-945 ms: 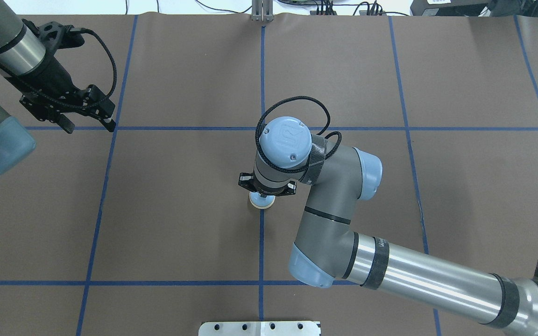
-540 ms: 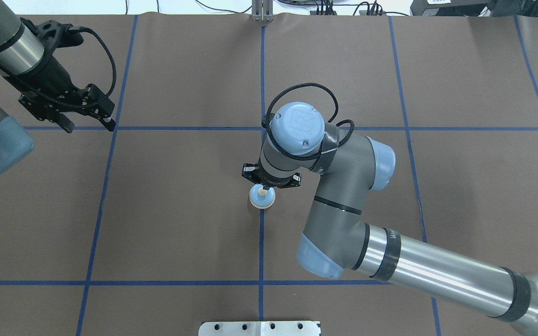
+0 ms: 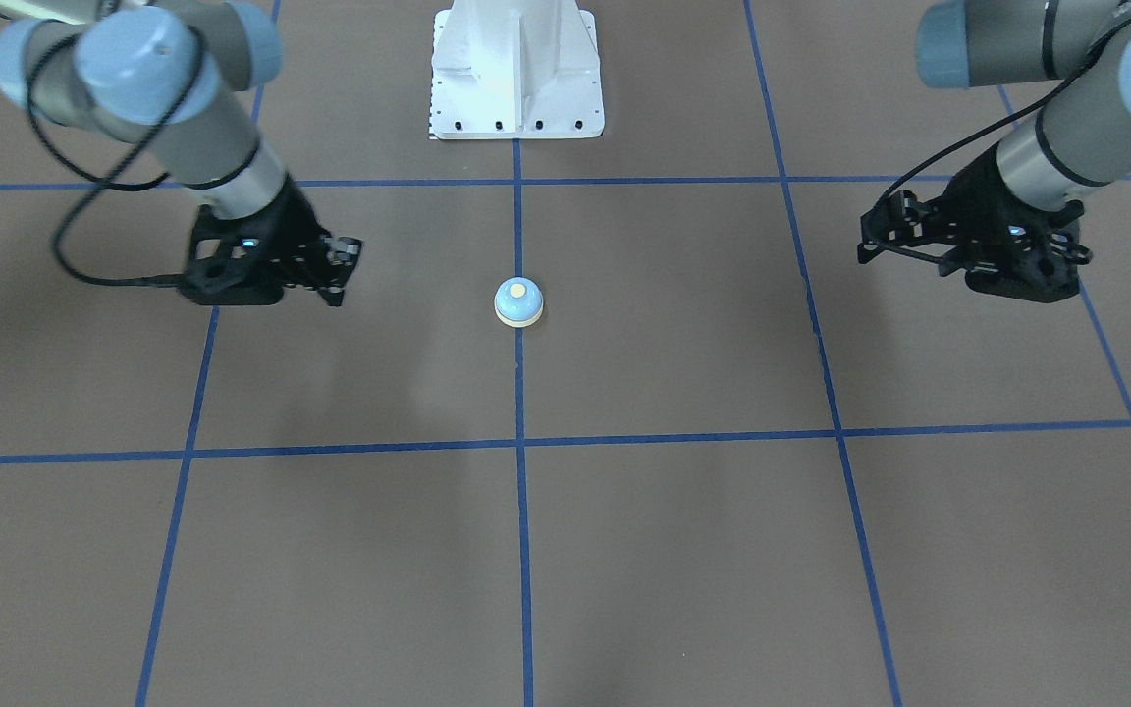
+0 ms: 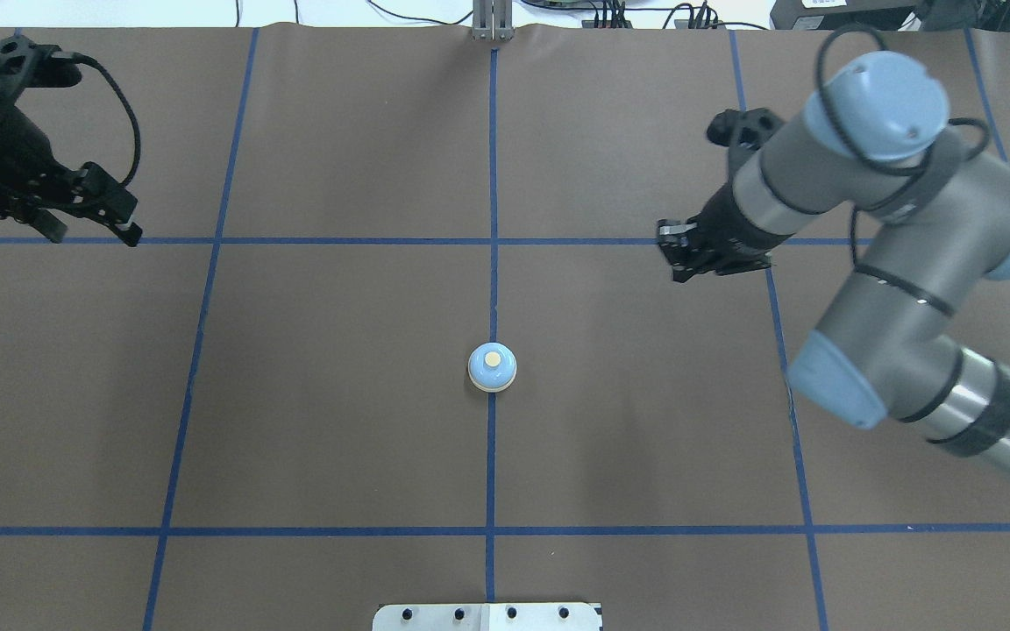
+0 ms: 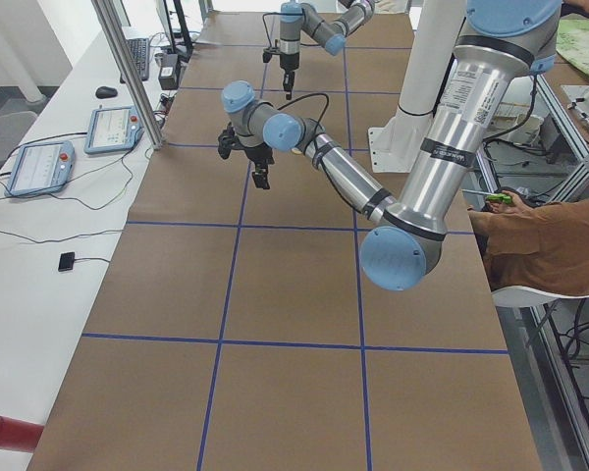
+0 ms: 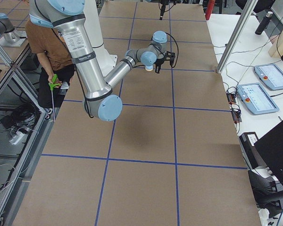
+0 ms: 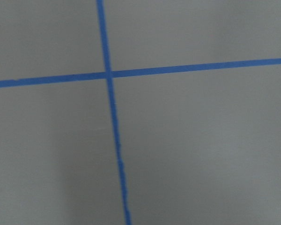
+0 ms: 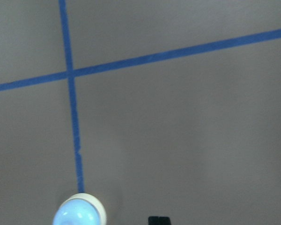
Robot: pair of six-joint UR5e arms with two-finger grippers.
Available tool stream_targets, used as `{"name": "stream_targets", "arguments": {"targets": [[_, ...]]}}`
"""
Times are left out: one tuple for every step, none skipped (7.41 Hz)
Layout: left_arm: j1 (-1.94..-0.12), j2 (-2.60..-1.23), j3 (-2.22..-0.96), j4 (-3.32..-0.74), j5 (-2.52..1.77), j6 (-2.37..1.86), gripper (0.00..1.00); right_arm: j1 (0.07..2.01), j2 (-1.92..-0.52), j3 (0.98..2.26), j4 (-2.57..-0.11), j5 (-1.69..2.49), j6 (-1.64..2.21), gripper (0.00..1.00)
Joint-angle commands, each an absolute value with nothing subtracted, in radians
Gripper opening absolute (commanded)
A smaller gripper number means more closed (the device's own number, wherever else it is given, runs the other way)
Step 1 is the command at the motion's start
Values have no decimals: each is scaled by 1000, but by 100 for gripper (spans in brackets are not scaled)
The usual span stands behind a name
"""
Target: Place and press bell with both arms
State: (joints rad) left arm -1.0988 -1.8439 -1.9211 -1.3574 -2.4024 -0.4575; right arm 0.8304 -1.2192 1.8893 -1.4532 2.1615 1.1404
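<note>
- The brown desk [image 4: 338, 438] is crossed by blue tape lines [image 4: 492, 491].
- The bell [image 4: 492, 367] sits alone at frame centre, on the middle tape line.
- Left tool [image 4: 91, 230], upper left: wide open, empty.
- Right tool [image 4: 679, 254], upper right: shut.

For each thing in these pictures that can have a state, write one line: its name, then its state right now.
bell: upright on the table, on the blue centre tape line, untouched, button showing on top.
left gripper: held out over the table on the robot's left side, away from the bell, holding nothing; jaws open.
right gripper: held out on the robot's right side, away from the bell, holding nothing; jaws shut.
</note>
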Motion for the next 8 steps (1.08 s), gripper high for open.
{"name": "stream_targets", "arguments": {"targets": [[-1228, -1697, -1933, -1358, -2355, -187, 99, 1036, -1464, 1945, -1450, 2244, 754, 100], [-1302, -1630, -1925, -1359, -2353, -40, 99, 1163, -1541, 1931, -1456, 2316, 565, 100], [-1365, -1585, -1911, -1361, -2355, 60, 99, 1292, -1625, 1927, -1457, 2360, 405, 100], [-1426, -1544, -1886, -1365, -2358, 139, 99, 1390, -1684, 1908, -1459, 2370, 258, 100], [-1493, -1539, -1847, -1371, -2358, 178, 99, 1448, -1690, 1884, -1497, 2370, 153, 100], [-1559, -1539, -1807, -1373, -2359, 225, 99, 1477, -1683, 1876, -1566, 2370, 73, 100], [-1595, -1539, -1775, -1373, -2362, 239, 99, 1491, -1683, 1876, -1586, 2365, 49, 100], [-1606, -1539, -1725, -1382, -2367, 239, 99, 1491, -1686, 1861, -1586, 2358, 48, 100]]}}
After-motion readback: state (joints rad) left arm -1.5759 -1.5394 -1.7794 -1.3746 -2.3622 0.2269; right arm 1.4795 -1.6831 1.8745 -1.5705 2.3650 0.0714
